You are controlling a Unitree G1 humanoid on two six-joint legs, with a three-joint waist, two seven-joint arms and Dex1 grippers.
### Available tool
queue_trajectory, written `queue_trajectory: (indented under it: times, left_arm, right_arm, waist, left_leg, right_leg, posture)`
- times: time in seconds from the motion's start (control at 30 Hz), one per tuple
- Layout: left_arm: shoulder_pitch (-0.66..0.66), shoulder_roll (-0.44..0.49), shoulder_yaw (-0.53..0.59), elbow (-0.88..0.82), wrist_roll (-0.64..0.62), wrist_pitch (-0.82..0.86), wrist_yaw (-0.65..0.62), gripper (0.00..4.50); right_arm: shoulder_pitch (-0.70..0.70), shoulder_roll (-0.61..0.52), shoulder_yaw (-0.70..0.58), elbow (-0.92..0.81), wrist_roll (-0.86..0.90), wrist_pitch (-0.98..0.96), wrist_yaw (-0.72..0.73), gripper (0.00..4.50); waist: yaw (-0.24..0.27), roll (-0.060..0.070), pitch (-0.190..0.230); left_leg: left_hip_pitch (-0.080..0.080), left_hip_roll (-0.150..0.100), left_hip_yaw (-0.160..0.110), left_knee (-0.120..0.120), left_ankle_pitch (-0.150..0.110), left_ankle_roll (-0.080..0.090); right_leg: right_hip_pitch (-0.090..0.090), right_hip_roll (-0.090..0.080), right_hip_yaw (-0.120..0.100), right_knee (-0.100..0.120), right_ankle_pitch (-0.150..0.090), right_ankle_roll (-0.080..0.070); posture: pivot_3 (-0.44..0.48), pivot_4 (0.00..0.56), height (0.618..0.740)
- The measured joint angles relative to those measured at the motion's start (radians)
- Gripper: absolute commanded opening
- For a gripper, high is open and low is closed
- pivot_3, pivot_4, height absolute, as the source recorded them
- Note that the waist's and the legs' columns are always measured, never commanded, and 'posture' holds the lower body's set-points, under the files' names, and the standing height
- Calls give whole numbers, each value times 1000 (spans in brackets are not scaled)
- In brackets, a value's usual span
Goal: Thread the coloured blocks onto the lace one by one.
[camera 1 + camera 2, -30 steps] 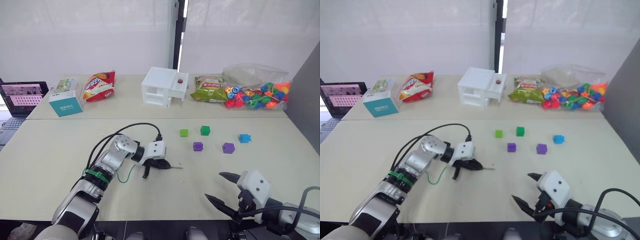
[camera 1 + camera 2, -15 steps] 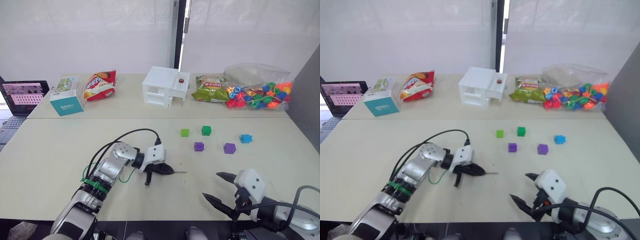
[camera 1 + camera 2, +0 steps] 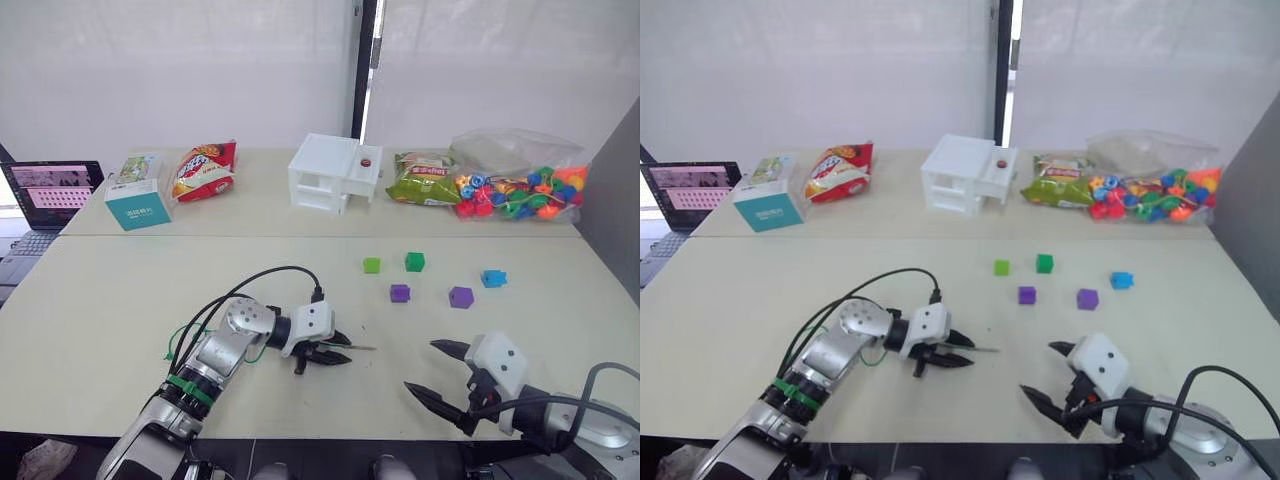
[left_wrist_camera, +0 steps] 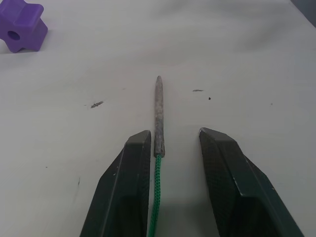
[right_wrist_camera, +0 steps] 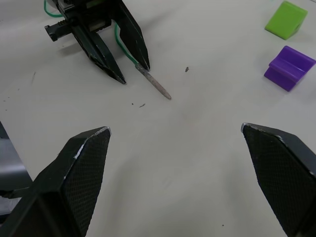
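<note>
The blocks [image 3: 371, 265] lie right of the lace [image 4: 158, 118] on the table [image 3: 100, 300].

Teal box [image 3: 139, 211], far left of the tabletop [image 3: 100, 290]: carried white print on its front, too small to read.
Red snack bag [image 3: 204, 170]: printed, no word legible.
Green snack bag [image 3: 422, 184]: printed, no word legible.
Laptop [image 3: 50, 190], far left: screen showed pink and white rows, none readable.
Other surfaces: bore no legible text.
</note>
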Motion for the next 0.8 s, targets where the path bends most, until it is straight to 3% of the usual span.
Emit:
queue_trajectory:
  times: [0.13, 0.17, 0.3, 0.67, 0.8]
  left_arm:
    - [-10, 0, 1, 16, 0, -4, 3, 1649]
    - [-14, 0, 1, 23, 0, -7, 6, 1113]
    - [-19, -12, 9, 37, 1, -2, 37, 39]
    - [-12, -13, 22, 36, -25, 16, 30, 39]
    - [-5, -15, 36, 35, -54, 26, 27, 39]
  right_arm:
    - [-1, 0, 5, 0, -1, 0, 0, 4500]
    - [-1, 0, 5, 0, -1, 0, -1, 4500]
    - [-3, 0, 8, 1, -3, 0, -2, 4500]
    - [-4, 6, 8, 2, -16, 0, -5, 4500]
    - [-10, 100, -23, 11, 60, 6, -42, 4500]
  waist:
    - [0, 0, 0]
    - [0, 0, 0]
    - [0, 0, 0]
    - [-2, 0, 0]
    - [-2, -1, 0]
  left_leg:
    - [0, 0, 0, 0, 0, 0]
    - [0, 0, 0, 0, 0, 0]
    - [0, 0, 0, 0, 0, 0]
    - [0, 0, 0, 0, 0, 0]
    - [0, 0, -1, 0, 0, 0]
  right_leg:
    - [0, 0, 0, 0, 0, 1]
    - [0, 0, 0, 0, 0, 1]
    - [0, 0, 0, 0, 1, 1]
    - [0, 0, 0, 0, 1, 1]
    - [-1, 0, 0, 0, 1, 1]
  posture:
    - [0, 150, 740]
    - [0, 150, 740]
    - [0, 150, 740]
    - [0, 150, 740]
    - [0, 150, 740]
